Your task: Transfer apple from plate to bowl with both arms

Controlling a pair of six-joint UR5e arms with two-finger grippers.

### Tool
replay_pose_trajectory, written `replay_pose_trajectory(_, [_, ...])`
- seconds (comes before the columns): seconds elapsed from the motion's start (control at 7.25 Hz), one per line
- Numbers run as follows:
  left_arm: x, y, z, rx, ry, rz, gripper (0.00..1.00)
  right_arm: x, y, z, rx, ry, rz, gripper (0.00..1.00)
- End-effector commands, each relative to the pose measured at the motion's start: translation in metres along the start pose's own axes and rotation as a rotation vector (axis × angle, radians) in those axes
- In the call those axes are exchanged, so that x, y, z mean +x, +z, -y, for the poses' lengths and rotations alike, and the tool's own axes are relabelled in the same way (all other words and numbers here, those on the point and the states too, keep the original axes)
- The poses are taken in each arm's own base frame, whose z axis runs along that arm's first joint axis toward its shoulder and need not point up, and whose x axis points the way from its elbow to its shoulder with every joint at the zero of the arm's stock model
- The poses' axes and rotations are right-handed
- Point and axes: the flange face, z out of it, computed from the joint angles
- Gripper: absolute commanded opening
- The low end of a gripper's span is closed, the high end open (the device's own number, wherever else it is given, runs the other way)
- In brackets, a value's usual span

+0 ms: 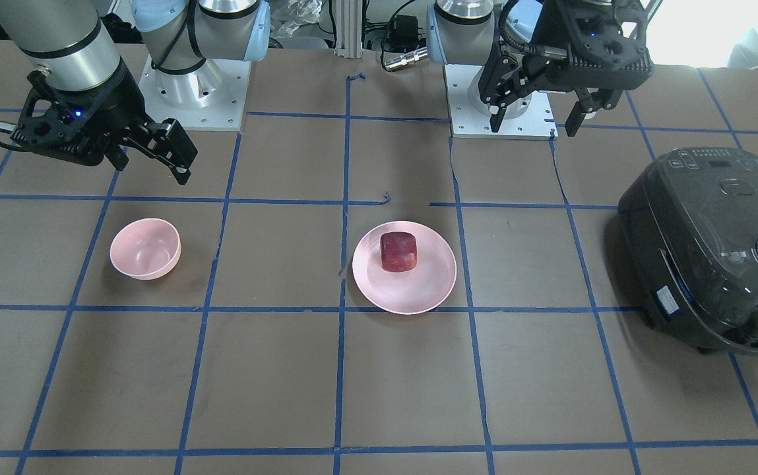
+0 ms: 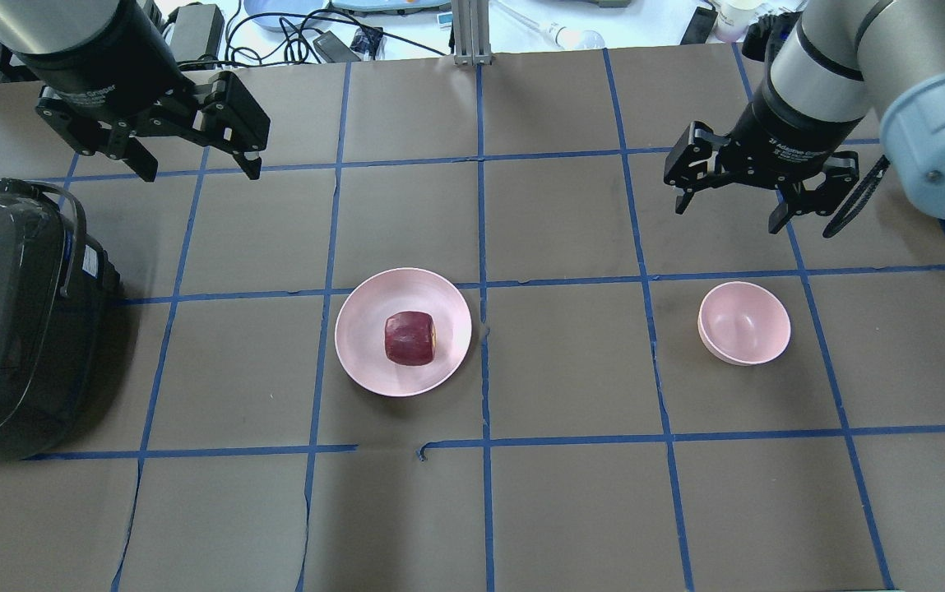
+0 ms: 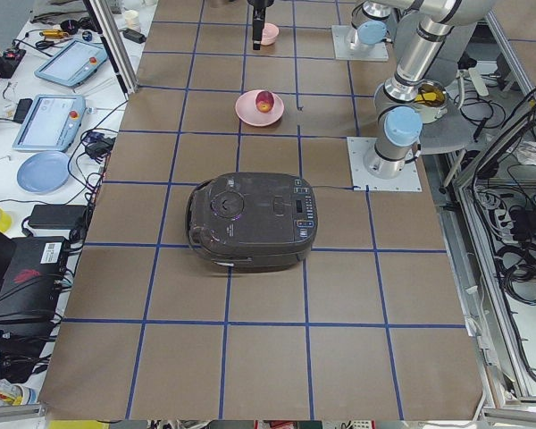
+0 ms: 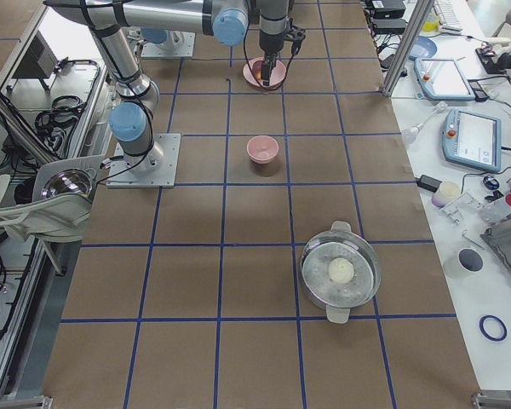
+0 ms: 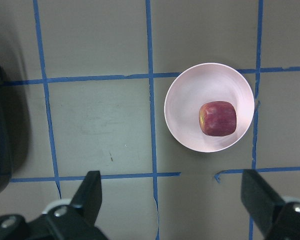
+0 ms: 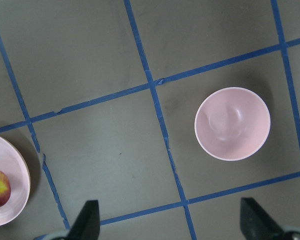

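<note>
Spread and empty, left tool (image 2: 201,168) and right tool (image 2: 727,215) hang. An off-centre pinch could roll the apple (image 2: 409,338) off the plate (image 2: 357,345), away from the bowl (image 2: 743,322) at 3 o'clock.

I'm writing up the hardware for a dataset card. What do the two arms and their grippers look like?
The left arm and right arm are silver-grey tubes, and the right one shows a light blue joint cap. The left gripper and right gripper are black and two-fingered. The right gripper has white lettering, a small blue light and a black cable.
</note>
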Motion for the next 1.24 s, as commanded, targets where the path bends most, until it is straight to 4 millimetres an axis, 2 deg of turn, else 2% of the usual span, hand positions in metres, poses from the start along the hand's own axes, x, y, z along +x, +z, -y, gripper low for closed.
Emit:
replay_pose_trajectory(0.0, [-0.001,-0.002,-0.001,0.003,0.001,0.0,1.0,0.0,-0.005,-0.002,0.01,0.0,0.003,1.0])
replay_pose_trajectory(0.41, [-0.001,-0.002,-0.002,0.003,-0.001,0.002,1.0,-0.013,-0.008,-0.016,0.018,-0.033,-0.012,1.0])
replay_pose_trajectory(1.1, [-0.001,-0.002,-0.002,0.003,-0.006,0.002,1.0,-0.01,-0.006,-0.014,0.023,-0.029,-0.042,1.0])
